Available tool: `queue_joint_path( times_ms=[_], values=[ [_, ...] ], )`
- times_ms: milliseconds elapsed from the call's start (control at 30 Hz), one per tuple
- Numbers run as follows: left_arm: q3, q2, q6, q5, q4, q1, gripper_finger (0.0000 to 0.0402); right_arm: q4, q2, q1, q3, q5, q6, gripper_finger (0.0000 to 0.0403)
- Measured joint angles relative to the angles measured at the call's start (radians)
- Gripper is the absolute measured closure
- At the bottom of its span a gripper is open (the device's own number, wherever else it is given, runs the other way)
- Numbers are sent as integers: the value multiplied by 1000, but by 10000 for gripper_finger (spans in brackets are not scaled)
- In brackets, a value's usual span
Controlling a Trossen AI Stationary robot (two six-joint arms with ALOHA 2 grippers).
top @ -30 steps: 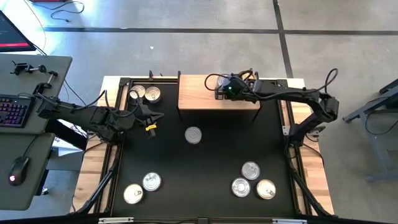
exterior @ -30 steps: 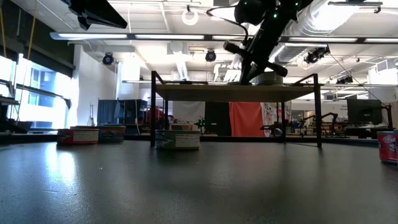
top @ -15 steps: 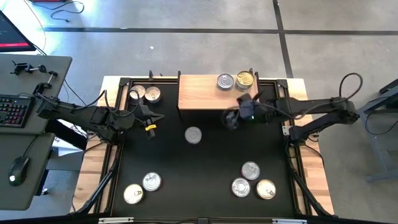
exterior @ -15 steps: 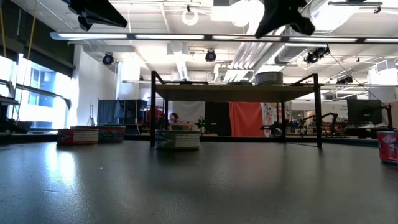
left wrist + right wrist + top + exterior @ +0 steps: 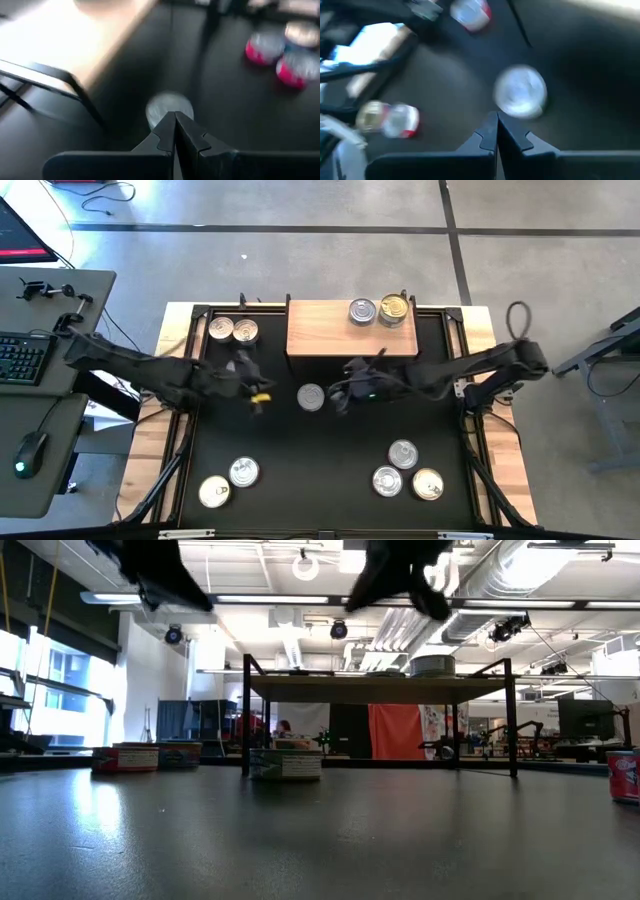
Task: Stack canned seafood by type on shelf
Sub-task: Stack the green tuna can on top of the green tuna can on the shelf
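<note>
You are hovering both arms over the lone can (image 5: 311,396) on the mat in front of the shelf (image 5: 320,330), likely the next pick. The right gripper (image 5: 340,402) and left gripper (image 5: 262,397) flank it, jaws pressed closed, holding nothing. Two cans (image 5: 378,310) are sitting side by side on the shelf top, apparently starting the sorted groups.

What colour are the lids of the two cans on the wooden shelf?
One silver, one gold; clearest from the high view.

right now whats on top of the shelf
Two cans sit side by side near the right end of the shelf: a silver-lidded can and a gold-lidded can. Whether either hides another beneath it cannot be seen.
</note>
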Motion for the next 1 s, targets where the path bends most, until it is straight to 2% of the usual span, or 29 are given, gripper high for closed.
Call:
queue_joint_path(
  times_ms=[200, 300, 400, 533, 767, 833, 1000],
  values=[
    [0, 298, 25, 6, 83, 0, 402, -8, 173, -33, 0, -11, 93, 403],
    [0, 424, 69, 25, 211, 0, 401, 1, 223, -44, 0, -17, 104, 403],
    [-14, 522, 117, 72, 427, 0, 401, -8, 233, -45, 0, -37, 89, 403],
    [-49, 604, 130, 81, 633, 6, 402, -65, 160, -39, 0, -35, 59, 403],
    [-56, 647, 162, -94, 629, 42, 402, -257, -38, 30, 0, 76, 96, 403],
    [-55, 660, 169, -92, 627, 69, 402, -284, -84, 51, 0, 114, 117, 403],
    [-49, 698, 121, 11, 620, 100, 402, -338, -161, 97, 0, 204, 162, 403]
  ],
)
